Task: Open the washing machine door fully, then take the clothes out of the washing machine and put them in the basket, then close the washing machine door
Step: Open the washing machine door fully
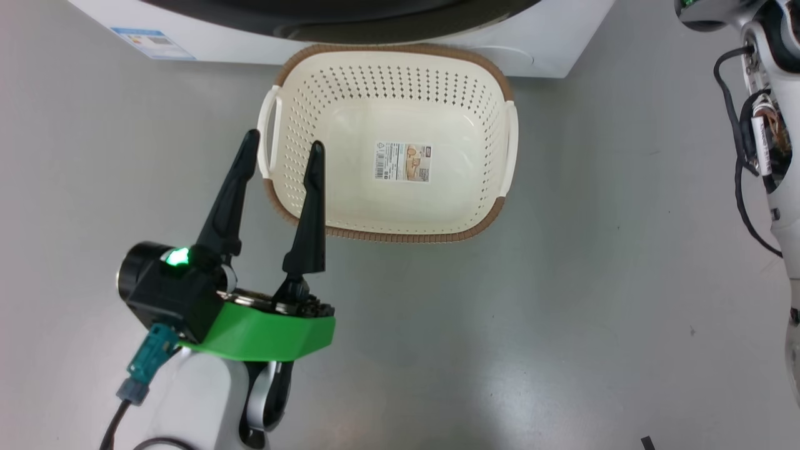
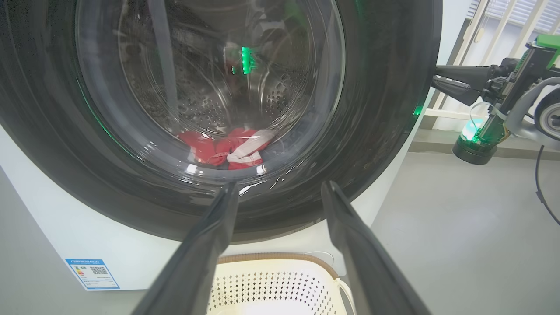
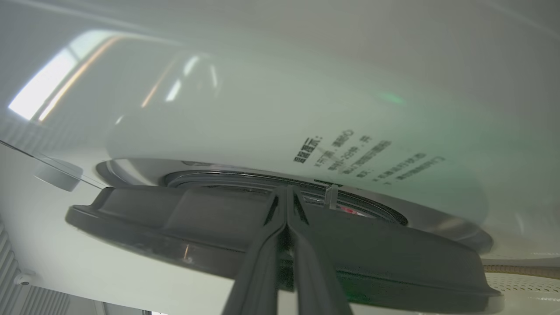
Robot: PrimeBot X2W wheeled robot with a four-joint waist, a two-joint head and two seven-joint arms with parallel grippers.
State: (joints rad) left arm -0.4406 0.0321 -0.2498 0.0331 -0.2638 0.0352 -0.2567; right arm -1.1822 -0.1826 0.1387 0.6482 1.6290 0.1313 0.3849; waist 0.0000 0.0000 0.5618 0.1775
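Fingers pressed together on right gripper [image 3: 286, 192], tips at rim of washing machine door [image 3: 175, 218]; spread wide on left gripper [image 1: 284, 140], facing door. Clothes [image 2: 227, 148] behind door, basket [image 1: 387, 236] below door bare. Opening judged barely begun; unloading, closing outstanding.

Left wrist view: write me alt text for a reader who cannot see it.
Red-and-white clothes lie in the steel drum behind the glass of the washing machine door. The left gripper, jaws open, points at the door above the basket; the right gripper, jaws shut, is by the door's right edge.
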